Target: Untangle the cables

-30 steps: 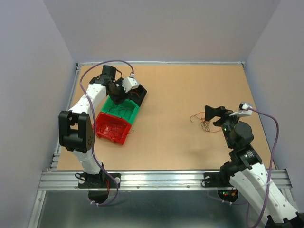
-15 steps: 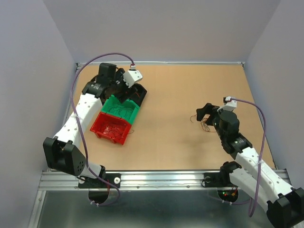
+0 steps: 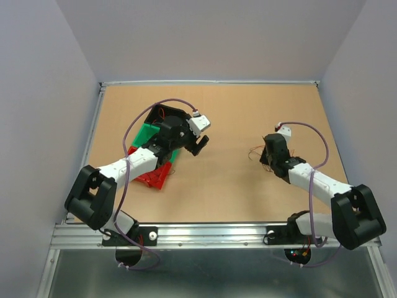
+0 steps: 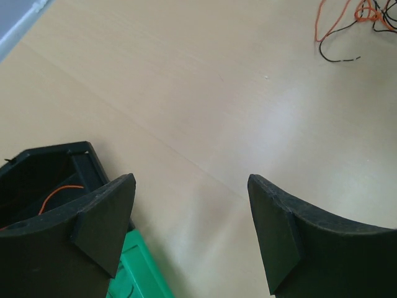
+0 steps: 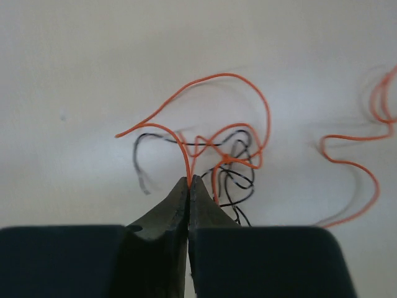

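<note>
The cables (image 3: 255,152) are lying in a small loose bunch on the right half of the counter (image 3: 248,112), well apart from the bins on the left. The right fingers (image 3: 267,158) are held a little above the counter, over that bunch. In the right wrist view the right fingers (image 5: 189,186) are clenched tip to tip, pinching one orange strand (image 5: 184,149) of the cables (image 5: 229,155) right where it is meeting the tips. From the pinch, the orange loops are arching up and away over the counter, and thin black wires are curling through them just beyond the tips. A separate orange squiggle is lying further right, not touching the fingers.

The left fingers (image 3: 200,146) are hanging over bare counter just right of the bins, released and spread wide, gripping nothing. In the left wrist view the left fingers (image 4: 105,217) are framing a bare stretch of counter, with the cables (image 4: 347,25) showing far off in the upper right corner, well apart from both tips. The black bin (image 4: 56,161), with an orange wire inside, and the green bin (image 4: 139,273) are sitting beside the left-hand tip. From above, the black bin (image 3: 162,113), green bin (image 3: 144,133) and red bin (image 3: 152,177) are lining up in a slanted row, partly hidden under the left arm.
</note>
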You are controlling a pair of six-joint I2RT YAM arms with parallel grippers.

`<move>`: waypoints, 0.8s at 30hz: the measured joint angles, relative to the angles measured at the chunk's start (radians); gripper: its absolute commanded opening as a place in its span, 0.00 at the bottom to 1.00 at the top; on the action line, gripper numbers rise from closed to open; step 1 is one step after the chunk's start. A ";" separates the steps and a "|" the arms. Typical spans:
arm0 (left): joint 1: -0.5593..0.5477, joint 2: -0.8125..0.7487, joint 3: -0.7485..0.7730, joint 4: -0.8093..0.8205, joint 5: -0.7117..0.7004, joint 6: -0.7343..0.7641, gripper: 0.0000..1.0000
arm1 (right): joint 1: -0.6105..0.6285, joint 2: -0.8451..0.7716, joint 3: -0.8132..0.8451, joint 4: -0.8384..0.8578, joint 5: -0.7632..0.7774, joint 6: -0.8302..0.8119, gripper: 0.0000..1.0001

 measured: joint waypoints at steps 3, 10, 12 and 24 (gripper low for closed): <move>0.001 -0.018 -0.061 0.045 0.005 -0.005 0.86 | 0.019 0.021 0.006 0.055 -0.155 -0.039 0.01; 0.001 -0.060 -0.078 0.135 0.113 0.016 0.90 | 0.202 -0.088 0.001 0.316 -0.622 -0.141 0.51; 0.001 -0.067 -0.084 0.150 0.152 0.027 0.90 | 0.217 -0.109 0.001 0.356 -0.645 -0.157 0.62; 0.001 -0.090 -0.096 0.085 0.230 0.112 0.94 | 0.208 -0.025 0.001 0.368 -0.649 -0.214 0.83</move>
